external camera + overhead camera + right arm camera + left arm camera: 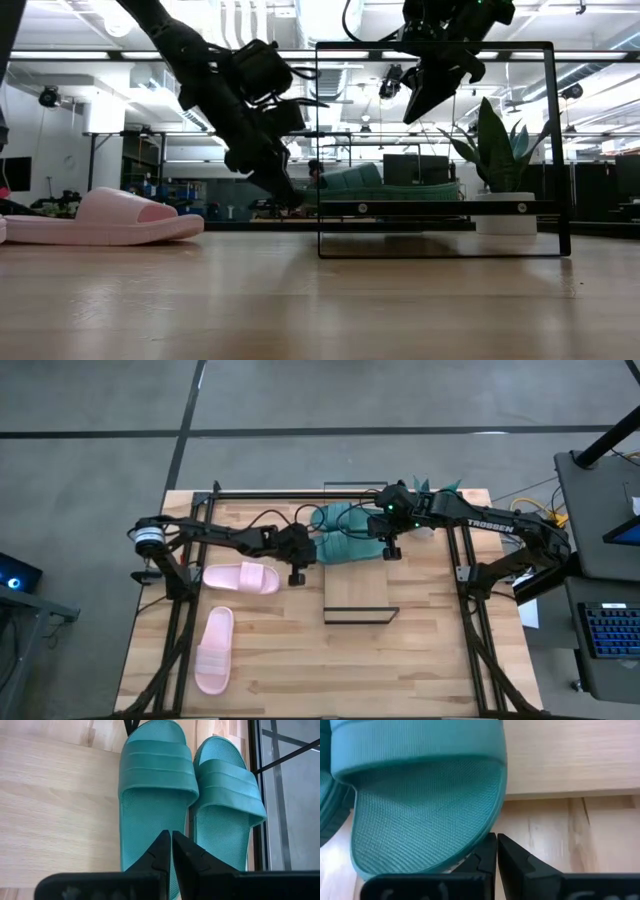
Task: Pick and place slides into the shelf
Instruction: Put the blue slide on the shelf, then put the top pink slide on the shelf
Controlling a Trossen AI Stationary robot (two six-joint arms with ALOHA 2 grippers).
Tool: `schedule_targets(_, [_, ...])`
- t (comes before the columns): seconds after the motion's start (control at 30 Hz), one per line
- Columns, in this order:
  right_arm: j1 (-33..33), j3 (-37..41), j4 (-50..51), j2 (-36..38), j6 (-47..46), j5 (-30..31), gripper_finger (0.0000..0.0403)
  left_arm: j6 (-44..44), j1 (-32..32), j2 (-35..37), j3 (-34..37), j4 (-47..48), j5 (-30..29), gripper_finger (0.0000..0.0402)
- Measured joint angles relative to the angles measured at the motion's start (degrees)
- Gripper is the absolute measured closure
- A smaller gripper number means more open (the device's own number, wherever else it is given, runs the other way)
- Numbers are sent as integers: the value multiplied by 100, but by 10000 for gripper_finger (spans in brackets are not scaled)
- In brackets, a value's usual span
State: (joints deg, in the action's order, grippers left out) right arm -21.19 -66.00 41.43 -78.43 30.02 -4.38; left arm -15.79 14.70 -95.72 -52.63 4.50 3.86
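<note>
Two teal slides [348, 535] lie side by side, soles down, on the far part of the shelf [358, 592], a light plank in a thin dark frame. Two pale pink slides [240, 577] [214, 650] rest on the table to its left. My left gripper [297, 563] is shut and sits low at the shelf's left edge, by the left end of the nearer teal slide [425, 805]. My right gripper [428, 92] is shut and hangs well above the teal pair [190, 795], touching nothing. My left gripper's shut fingertips [485, 851] stand level at the rounded left end of the nearer teal slide, right by its rim [470, 851]. The slide lies flat on the shelf. Whether the fingertips touch the rim, I cannot tell.
The near half of the shelf plank [358, 600] is bare. The shelf's dark frame stands upright above the plank [552, 150]. A black arm-mount frame runs along the table's left and right sides [178, 620]. A potted plant [495, 170] stands on the table near the far edge.
</note>
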Motion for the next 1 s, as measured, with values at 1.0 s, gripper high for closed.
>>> schedule_targets(1.0, [0, 0, 22, 0, 2, -1, 394, 359, 96, 1012, -444, 2035, -61, 401])
